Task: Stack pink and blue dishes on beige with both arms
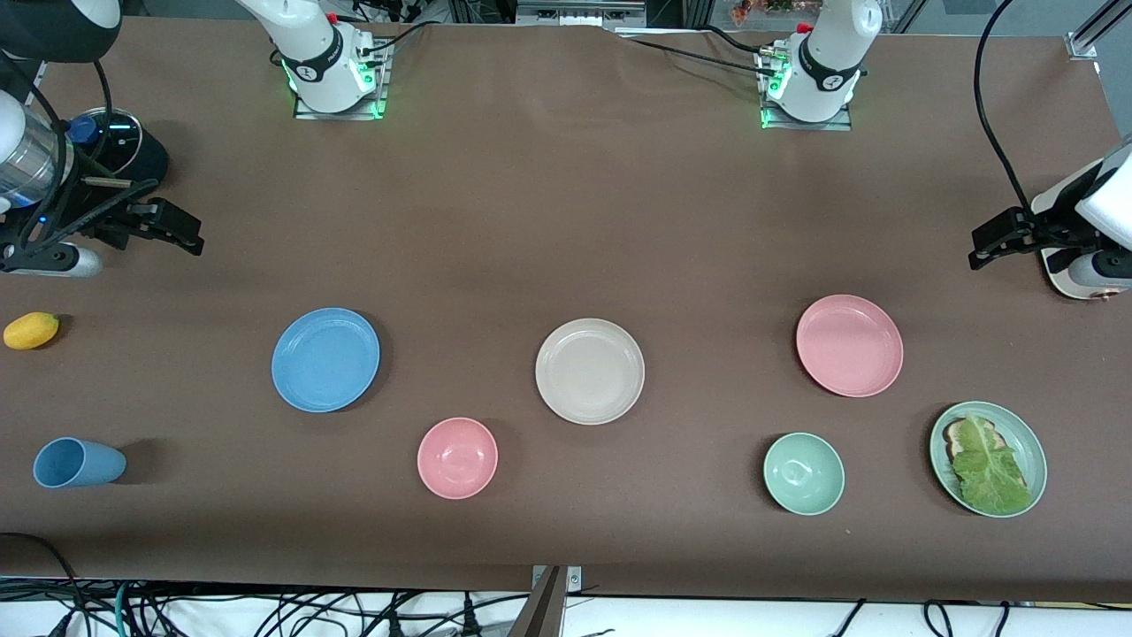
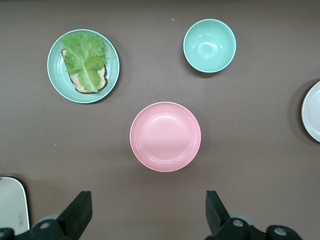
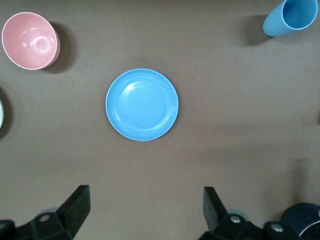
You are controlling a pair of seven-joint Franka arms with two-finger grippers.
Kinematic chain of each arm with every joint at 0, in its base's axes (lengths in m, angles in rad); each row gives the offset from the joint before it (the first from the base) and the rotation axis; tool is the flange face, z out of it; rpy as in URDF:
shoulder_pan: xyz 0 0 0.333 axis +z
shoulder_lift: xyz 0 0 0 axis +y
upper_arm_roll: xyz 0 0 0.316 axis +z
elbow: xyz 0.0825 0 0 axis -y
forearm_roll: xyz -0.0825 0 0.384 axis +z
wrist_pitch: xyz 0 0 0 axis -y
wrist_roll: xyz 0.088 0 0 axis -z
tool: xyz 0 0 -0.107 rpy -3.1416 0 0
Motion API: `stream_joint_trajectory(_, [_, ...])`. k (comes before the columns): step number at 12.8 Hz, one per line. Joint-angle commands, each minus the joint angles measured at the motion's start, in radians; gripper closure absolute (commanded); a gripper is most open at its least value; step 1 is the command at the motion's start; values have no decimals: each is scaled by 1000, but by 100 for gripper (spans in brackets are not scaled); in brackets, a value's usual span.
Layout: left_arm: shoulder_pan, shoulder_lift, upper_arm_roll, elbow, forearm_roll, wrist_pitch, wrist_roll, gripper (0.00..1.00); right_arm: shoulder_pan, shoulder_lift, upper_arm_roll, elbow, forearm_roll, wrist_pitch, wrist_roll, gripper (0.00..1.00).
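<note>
You've got a brown table (image 1: pixel 566 221), cables hanging along its near edge. Count three bare plates in a row, blue plate (image 1: pixel 325 359), beige plate (image 1: pixel 590 371) between, pink plate (image 1: pixel 849 345); one green plate with lettuce toast (image 1: pixel 988 457), two bowls, one cup (image 1: pixel 78 463), one lemon (image 1: pixel 31 330). Both arms wait with fingers spread wide, holding nothing: left gripper (image 2: pixel 147 212) over table by pink, right gripper (image 3: pixel 145 212) by blue.

the left wrist view's edge cuts off most of the beige plate (image 2: pixel 314 112).
</note>
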Motion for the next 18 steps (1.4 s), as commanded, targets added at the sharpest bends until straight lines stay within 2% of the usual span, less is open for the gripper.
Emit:
stream_joint_trajectory(1, [5,-13,-5,-11,12,11,15,0,-8,8,4,9,11,1,-2,0])
stream_joint_trajectory(18, [3,-13,-8,-12,14,11,12,0,-12,11,4,20,-3,10,-7,0])
